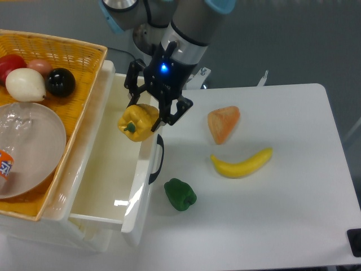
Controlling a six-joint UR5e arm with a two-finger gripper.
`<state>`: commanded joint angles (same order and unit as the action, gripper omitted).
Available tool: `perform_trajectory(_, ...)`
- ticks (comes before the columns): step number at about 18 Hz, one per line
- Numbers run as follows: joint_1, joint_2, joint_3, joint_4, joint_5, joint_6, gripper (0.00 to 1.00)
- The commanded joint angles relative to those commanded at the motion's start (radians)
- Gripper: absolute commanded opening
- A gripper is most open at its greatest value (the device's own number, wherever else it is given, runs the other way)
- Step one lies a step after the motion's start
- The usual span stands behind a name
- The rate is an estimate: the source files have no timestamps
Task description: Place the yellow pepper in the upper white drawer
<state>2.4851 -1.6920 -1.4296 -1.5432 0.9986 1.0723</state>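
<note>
The yellow pepper (137, 121) is glossy and lobed, its green stem pointing down-left. My gripper (151, 108) is shut on it and holds it in the air over the front-right rim of the upper white drawer (110, 186). The drawer is pulled open to the right, long and deep, with nothing lying in the part that shows. Its dark curved handle (156, 160) sits on the front panel just below the pepper. A blue light glows on my wrist.
A yellow wicker basket (79, 68) at left holds a greyish plate (25, 147), a black ball, a white onion and red items. On the white table lie a green pepper (180, 194), a banana (242, 164) and an orange wedge (223, 124).
</note>
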Motion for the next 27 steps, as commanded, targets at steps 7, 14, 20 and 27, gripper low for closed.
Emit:
perform_trajectory(7,-0.005,-0.005,-0.006,0.020,0.002,0.006,0.36)
perform_trajectory(14,-0.025,-0.003,-0.020,0.061,0.011,0.008,0.88)
perform_trajectory(20,-0.045,0.000,-0.022,0.072,0.031,0.002,1.00)
perform_trajectory(27,-0.023,-0.003,-0.012,0.081,0.060,0.063,1.00)
